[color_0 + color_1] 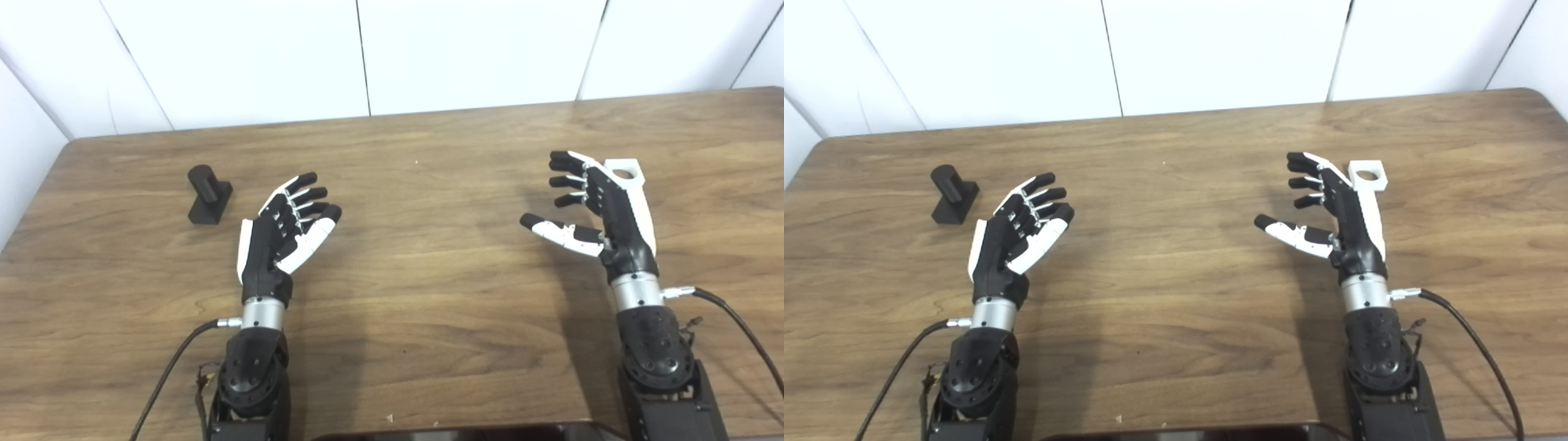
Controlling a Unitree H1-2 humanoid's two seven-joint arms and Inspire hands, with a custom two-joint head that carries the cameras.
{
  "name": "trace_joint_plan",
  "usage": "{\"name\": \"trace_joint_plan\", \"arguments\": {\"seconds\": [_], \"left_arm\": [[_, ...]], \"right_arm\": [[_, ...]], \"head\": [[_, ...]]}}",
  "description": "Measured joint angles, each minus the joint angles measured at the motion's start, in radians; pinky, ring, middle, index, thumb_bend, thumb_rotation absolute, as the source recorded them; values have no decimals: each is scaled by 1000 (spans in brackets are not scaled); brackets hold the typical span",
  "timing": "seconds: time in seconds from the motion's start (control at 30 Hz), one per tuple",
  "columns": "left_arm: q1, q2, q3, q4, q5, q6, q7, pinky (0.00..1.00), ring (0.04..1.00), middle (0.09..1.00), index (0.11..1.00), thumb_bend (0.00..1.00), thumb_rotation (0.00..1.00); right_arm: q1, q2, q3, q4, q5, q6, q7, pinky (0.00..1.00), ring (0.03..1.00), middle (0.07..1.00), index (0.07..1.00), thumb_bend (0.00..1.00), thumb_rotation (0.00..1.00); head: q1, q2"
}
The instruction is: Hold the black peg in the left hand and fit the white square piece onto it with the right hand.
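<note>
White wall panels back a wooden table (429, 294), and from my remote seat I see both arms reaching in from the bottom edge with nothing held in either hand.

My left hand (278, 236) hovers over the left half of the table, palm turned inward, fingers (309, 195) extended and lying close alongside one another, thumb resting near them; it grips nothing, so I read it as open. Beyond it and to its left, near the table's left side, stands the black peg (208, 193) (a round post on a square base, upright so the post points up). Hand and peg are near each other but clearly apart.

My right hand (603, 208) hovers over the right half, fingers loosely curled and spread, thumb (560, 231) stuck out toward the table's middle. It too is empty and open. Just behind it, partly hidden by the back of the hand, sits the white square piece (1369, 174), flat on the wood with its round hole facing up. Whether the hand touches it I cannot tell.

A dark cable (744, 334) trails from each wrist.
</note>
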Motion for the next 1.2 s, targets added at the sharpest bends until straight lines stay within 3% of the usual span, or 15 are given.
{"name": "trace_joint_plan", "arguments": {"seconds": [0.2, 0.33, 0.47, 0.93, 1.2], "left_arm": [[0, -11, -27, 31, 23, -21, 7, 521, 637, 703, 737, 758, 352], [-1, -39, -42, 56, 39, -39, 19, 530, 650, 707, 739, 735, 325], [-8, -59, -52, 84, 61, -47, 29, 526, 653, 701, 740, 695, 283], [-19, -58, -57, 104, 105, -80, 53, 592, 683, 699, 723, 686, 257], [-23, -25, -68, -2, 298, -12, 97, 616, 728, 744, 705, 670, 258]], "right_arm": [[0, -8, -12, 8, 25, -27, 3, 608, 740, 791, 788, 618, 115], [0, -31, -30, 10, 50, -27, 8, 612, 740, 795, 795, 598, 54], [5, -33, -35, -30, 50, 28, 15, 592, 728, 802, 804, 576, 5], [5, -32, -42, -48, 93, 74, 33, 571, 716, 782, 775, 586, 0], [4, -32, -41, -65, 93, 95, 35, 572, 714, 775, 768, 592, 0]], "head": [[202, -37], [264, -58], [289, -71], [305, -84], [307, -89]]}}
